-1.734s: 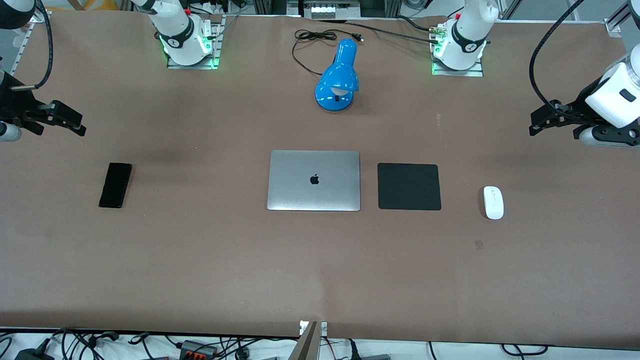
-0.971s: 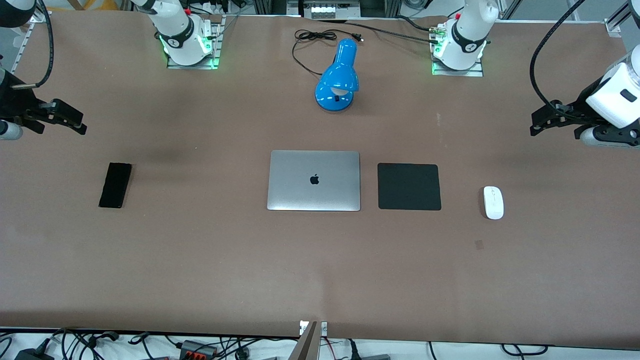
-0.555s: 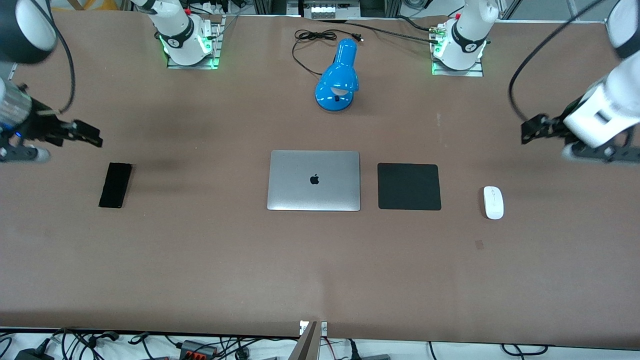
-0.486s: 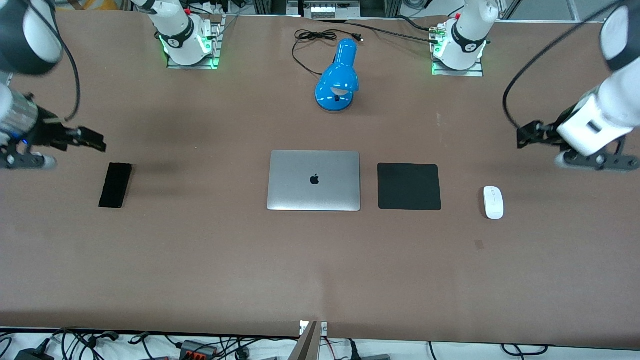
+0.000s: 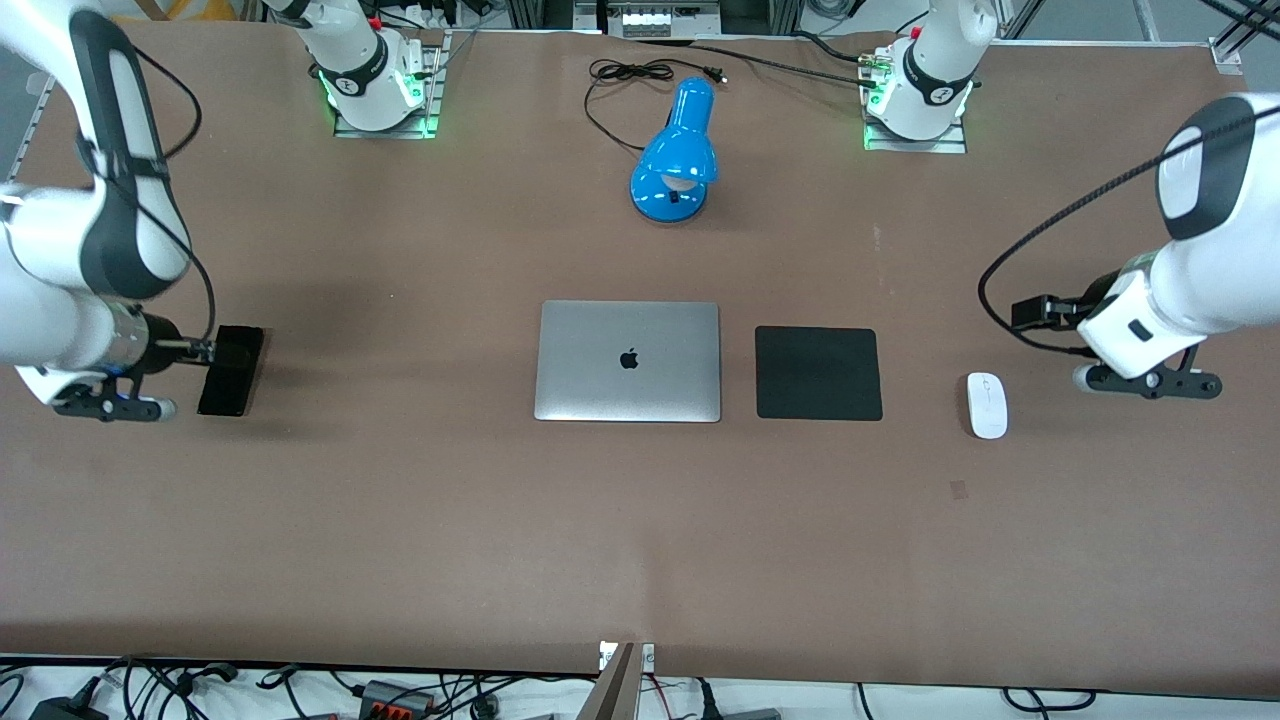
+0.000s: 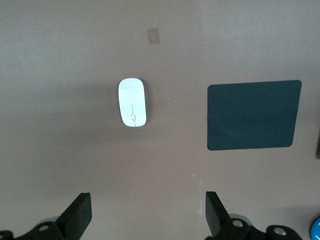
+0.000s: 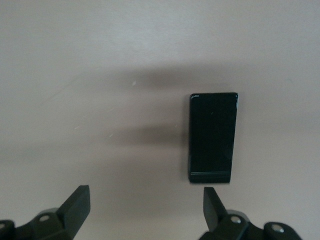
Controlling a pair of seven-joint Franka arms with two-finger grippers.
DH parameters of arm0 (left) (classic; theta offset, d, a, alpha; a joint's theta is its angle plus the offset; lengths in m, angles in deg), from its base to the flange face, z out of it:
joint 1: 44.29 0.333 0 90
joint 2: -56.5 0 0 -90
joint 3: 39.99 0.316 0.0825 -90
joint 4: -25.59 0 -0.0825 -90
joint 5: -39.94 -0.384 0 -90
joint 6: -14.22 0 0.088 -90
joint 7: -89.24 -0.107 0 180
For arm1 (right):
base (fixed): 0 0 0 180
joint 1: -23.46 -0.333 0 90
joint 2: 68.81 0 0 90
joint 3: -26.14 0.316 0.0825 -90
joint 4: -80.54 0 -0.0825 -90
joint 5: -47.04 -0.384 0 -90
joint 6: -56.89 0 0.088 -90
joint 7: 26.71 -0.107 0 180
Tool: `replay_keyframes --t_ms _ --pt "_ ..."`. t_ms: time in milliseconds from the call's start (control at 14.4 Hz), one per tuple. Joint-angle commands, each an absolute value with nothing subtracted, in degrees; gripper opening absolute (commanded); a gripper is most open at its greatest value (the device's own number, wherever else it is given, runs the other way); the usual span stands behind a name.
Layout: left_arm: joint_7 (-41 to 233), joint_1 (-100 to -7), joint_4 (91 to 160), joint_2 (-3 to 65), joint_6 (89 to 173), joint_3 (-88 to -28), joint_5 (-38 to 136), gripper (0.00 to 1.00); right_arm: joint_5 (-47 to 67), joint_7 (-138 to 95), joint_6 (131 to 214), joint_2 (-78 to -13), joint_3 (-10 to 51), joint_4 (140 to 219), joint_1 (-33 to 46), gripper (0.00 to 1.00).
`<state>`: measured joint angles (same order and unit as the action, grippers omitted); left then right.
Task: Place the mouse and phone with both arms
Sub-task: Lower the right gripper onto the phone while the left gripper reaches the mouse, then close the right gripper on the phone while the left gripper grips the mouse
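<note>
The small glossy white oval mouse (image 5: 987,405) lies on the brown table (image 5: 400,520) near the edge at the left arm's end, beside the matte black square mouse pad (image 5: 818,373). The left gripper (image 6: 147,218) hangs in the air close by it, fingers spread apart, not touching.

The slim black rectangular phone (image 5: 231,370) lies near the edge at the right arm's end. The right gripper (image 7: 146,212) hovers beside it, fingers wide apart, holding nothing.

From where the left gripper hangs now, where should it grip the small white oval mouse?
Take the glossy white oval mouse across its two long sides, at mid-length, coming straight down. It lies flat and alone on the brown table, apart from the black mouse pad. The open left gripper probably spans its narrow width, but is not yet over it.
</note>
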<state>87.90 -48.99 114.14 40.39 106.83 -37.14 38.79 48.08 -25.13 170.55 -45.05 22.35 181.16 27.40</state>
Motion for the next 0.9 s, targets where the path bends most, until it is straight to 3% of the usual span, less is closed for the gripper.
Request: replay_keyframes --t_ms 0,208,694,832 --pt "87.83 -48.59 110.49 34.99 105.97 -37.18 37.48 1.00 48.89 -26.01 175.09 -40.26 22.80 180.74 30.56 1.00" --pt "87.48 -46.22 113.47 30.94 111.83 -37.18 37.30 1.00 48.89 -26.01 177.30 -38.05 22.80 180.56 31.28 1.00" --pt "86.52 -44.46 131.92 27.24 150.31 -37.09 37.21 1.00 50.03 -25.92 182.40 -34.18 22.71 180.39 32.42 1.00" --pt "84.42 -44.20 133.95 26.36 155.18 -37.09 37.21 1.00 52.74 -26.09 183.19 -32.60 22.36 180.39 32.42 1.00"
